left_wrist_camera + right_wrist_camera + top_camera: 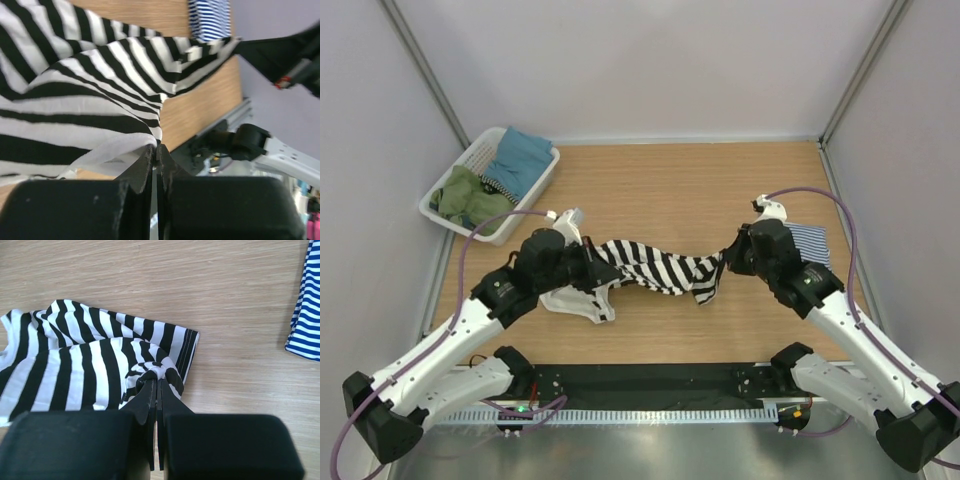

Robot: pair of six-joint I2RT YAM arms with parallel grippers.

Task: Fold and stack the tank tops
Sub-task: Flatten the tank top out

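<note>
The left fingers (145, 161) are pressed together with only a hairline between them, pinching a white-edged fold of the broad-striped tank top (75, 100). The cloth spreads away from them in loose, rumpled waves. The right fingers (147, 396) are likewise closed tight, nipping a small bunched knot of the same black-and-white garment (75, 365) at its end nearest the right arm. From that knot the fabric fans out to the left and hangs above the wooden worktop (210, 280). From above, the broad-striped tank top (650, 265) runs as a twisted band between the left fingers (590, 262) and the right fingers (725, 258), near the middle of the worktop (670, 190) and towards its near edge, with a corner hanging down beside the right-hand grip. A pale white piece of cloth (582, 300) lies on the wood just under the left wrist; whether it belongs to the same garment I cannot tell. The thin-striped tank top (810, 240) lies flat at the right side of the worktop, partly hidden behind the right arm and apart from the broad-striped one. Its blue-and-white edge (305, 315) shows at the right of the right wrist view. At the far left corner stands a white slatted basket (532, 195) holding a blue cloth (520, 155) and a green cloth (470, 195).
</note>
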